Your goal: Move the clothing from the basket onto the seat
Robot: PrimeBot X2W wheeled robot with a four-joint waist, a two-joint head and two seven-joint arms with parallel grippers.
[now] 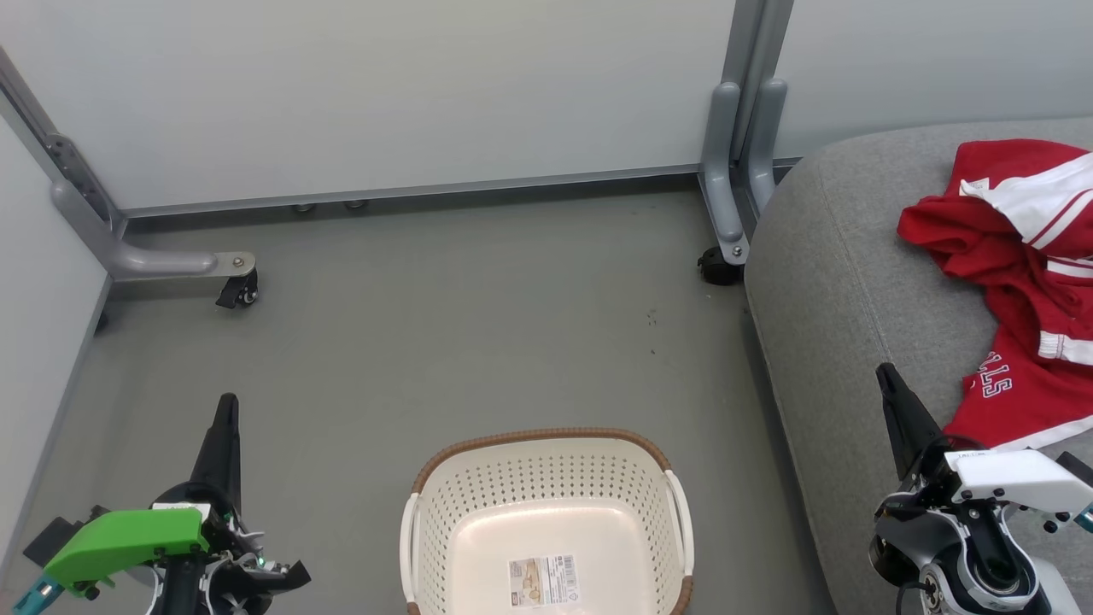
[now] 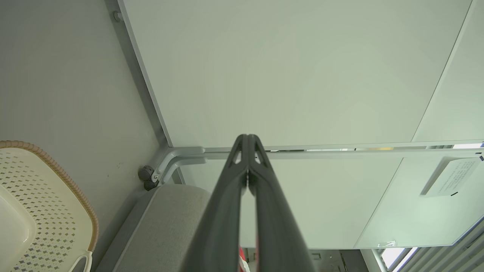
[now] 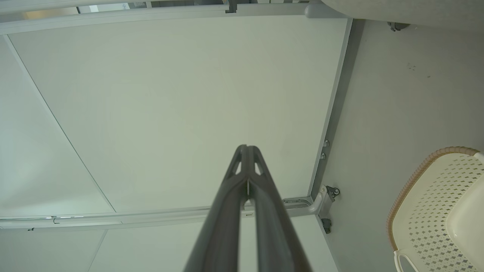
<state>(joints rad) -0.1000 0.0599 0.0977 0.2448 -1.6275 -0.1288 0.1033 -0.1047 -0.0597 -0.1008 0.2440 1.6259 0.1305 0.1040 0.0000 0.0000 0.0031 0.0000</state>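
Note:
The cream-white basket [image 1: 546, 512] stands on the floor at the bottom middle, with nothing but a label sticker [image 1: 543, 581] on its bottom. Two red garments [image 1: 1025, 282] with white trim lie crumpled on the grey seat [image 1: 845, 282] at the right, one showing lettering that ends "LLS". My left gripper [image 1: 226, 408] is shut and holds nothing, left of the basket. My right gripper [image 1: 885, 376] is shut too, over the seat's front part, just left of the clothing. Each wrist view shows its fingertips [image 2: 247, 139] [image 3: 246, 148] pressed together, with the basket [image 2: 41, 204] [image 3: 438, 204] at one side.
Pale partition panels [image 1: 384, 94] stand on grey metal feet with castors [image 1: 239, 290] [image 1: 717, 266] at the back and left. Grey floor [image 1: 478, 325] stretches between the panels, the basket and the seat.

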